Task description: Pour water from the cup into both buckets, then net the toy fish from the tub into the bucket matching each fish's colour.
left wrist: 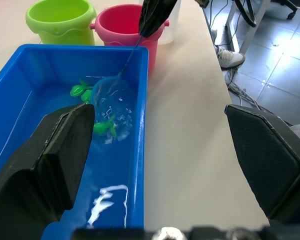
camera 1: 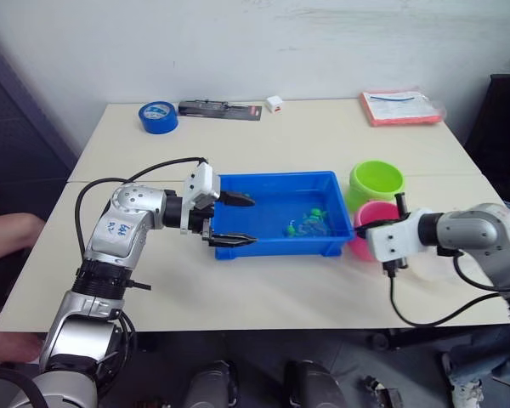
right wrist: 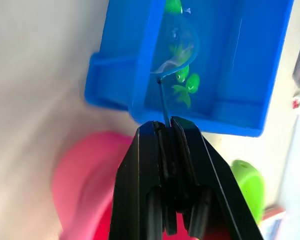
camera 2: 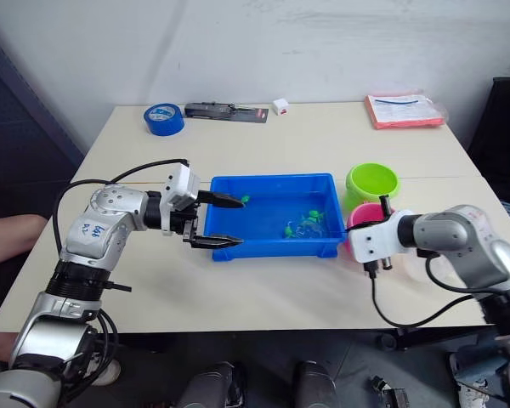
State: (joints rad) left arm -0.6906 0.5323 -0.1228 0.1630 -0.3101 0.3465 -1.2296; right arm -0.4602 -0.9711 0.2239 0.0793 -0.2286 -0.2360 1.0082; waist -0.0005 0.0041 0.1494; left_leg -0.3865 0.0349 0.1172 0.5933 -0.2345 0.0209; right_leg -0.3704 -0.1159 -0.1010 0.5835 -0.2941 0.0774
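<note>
Silver jointed arms, black cables, black-fingered left hand (camera 1: 235, 219), possibly blue-inked label

the cup (left wrist: 172, 20) is mostly hidden, seemingly behind the pink bucket (left wrist: 124, 31).

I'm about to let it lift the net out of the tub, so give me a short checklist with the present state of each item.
1. Right claw shut on the net handle: ok.
2. Net hoop down in the tub's water among the green fish: ok.
3. A fish actually inside the hoop: cannot tell; the mesh and the fish overlap in both wrist views.
4. Left claw bracing the tub: not ok; it is open, its fingers astride the tub's near corner rather than shut on the rim.
5. Green bucket open and upright beside the tub: ok.
6. Pink bucket upright next to it: ok.
</note>
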